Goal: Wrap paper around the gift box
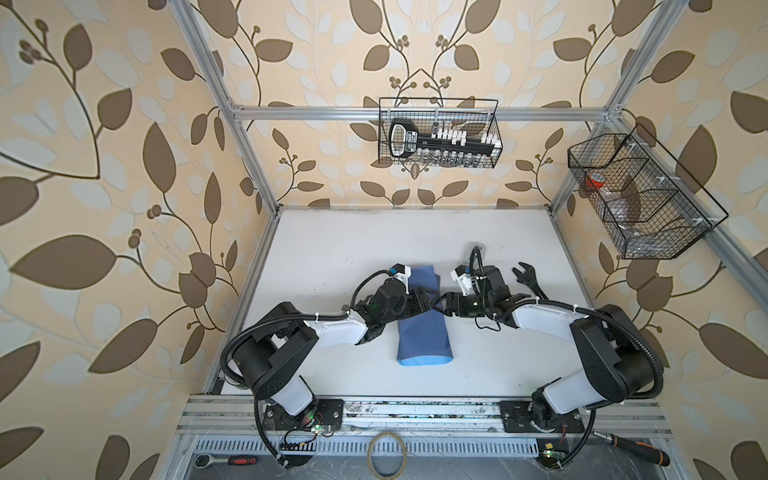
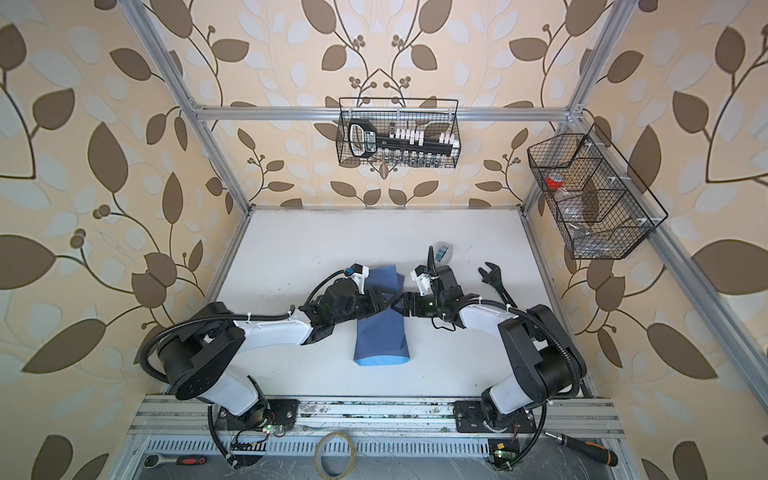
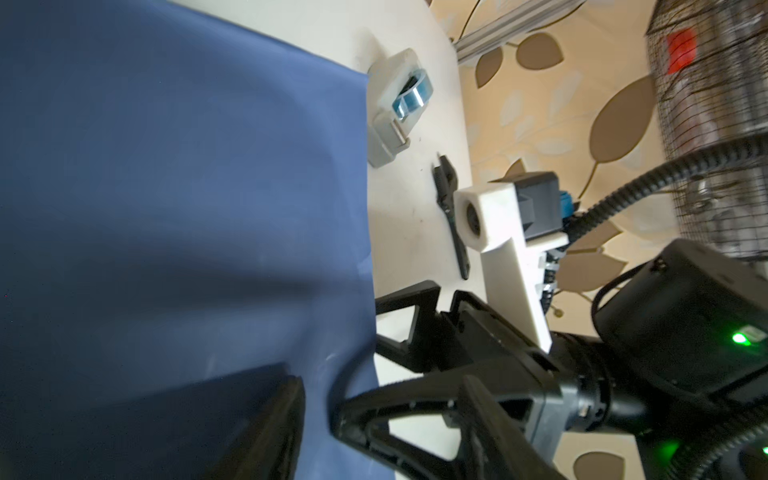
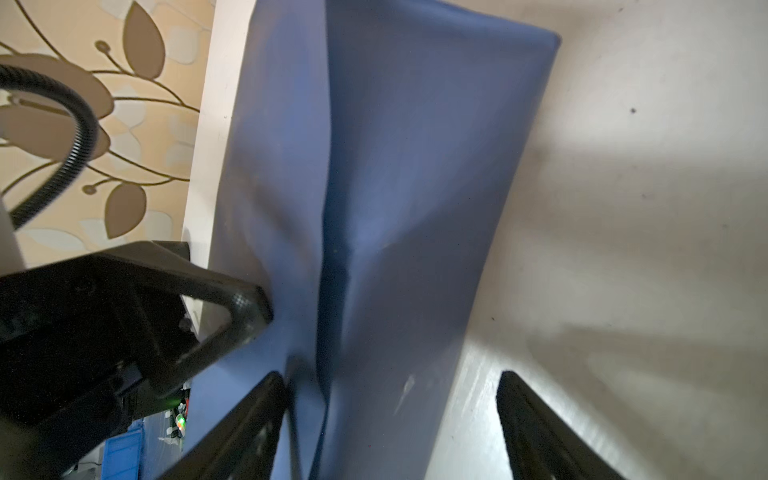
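straddling paper (image 1: 422, 336): right claw (image 4: 390, 377), jaws apart
left claw (image 1: 430, 301): over paper; open, empty

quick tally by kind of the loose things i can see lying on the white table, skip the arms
paper: 1
tape dispenser: 1
wrench: 1
total: 3
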`<state>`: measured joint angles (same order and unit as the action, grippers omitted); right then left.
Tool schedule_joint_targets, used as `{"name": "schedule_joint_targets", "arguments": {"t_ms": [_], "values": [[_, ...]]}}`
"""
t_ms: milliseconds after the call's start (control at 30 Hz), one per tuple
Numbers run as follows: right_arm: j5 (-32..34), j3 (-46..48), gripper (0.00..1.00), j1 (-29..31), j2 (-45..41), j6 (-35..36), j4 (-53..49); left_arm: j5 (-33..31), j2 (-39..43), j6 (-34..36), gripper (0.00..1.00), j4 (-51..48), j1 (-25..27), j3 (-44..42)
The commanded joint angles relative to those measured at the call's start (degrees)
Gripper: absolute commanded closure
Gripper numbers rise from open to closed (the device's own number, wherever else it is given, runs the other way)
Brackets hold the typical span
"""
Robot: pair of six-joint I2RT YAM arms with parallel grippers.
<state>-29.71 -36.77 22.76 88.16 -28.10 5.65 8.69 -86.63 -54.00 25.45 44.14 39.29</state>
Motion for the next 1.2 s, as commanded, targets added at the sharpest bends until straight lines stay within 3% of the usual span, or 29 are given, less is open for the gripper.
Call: {"name": "schedule_joint_targets", "arguments": {"t_ms": [0, 67, 167, 367, 633, 1167], "values": [[7.13, 3.62, 0.21, 0.13, 3.14, 1.62, -9.09, -4.69, 8.85, 8.33, 0.33, -16.16, -0.87, 2.17], [7.21, 3.55, 0.22, 0.20, 3.33, 1.68, -9.06, -7.54, 13.25, 8.94, 0.26, -21.84, -2.24, 1.48], [7.21, 3.29, 0.22, 0.26, 3.65, 1.72, -8.99, -5.97, 16.71, 9.30, 0.22, -28.33, -6.48, 0.62], [7.13, 2.95, 0.23, 0.44, 3.95, 1.70, -8.90, -0.40, 11.31, 14.71, 0.19, -36.36, -10.03, 6.08], [7.13, 2.33, 0.23, 0.45, 3.51, 2.17, -9.86, 2.54, 2.48, 16.77, 0.22, -36.00, -10.30, 11.51], [7.21, 2.19, 0.25, 0.22, 3.18, 2.61, -10.53, 8.72, -13.04, 18.93, 0.18, -34.77, -12.93, 24.27]]}}
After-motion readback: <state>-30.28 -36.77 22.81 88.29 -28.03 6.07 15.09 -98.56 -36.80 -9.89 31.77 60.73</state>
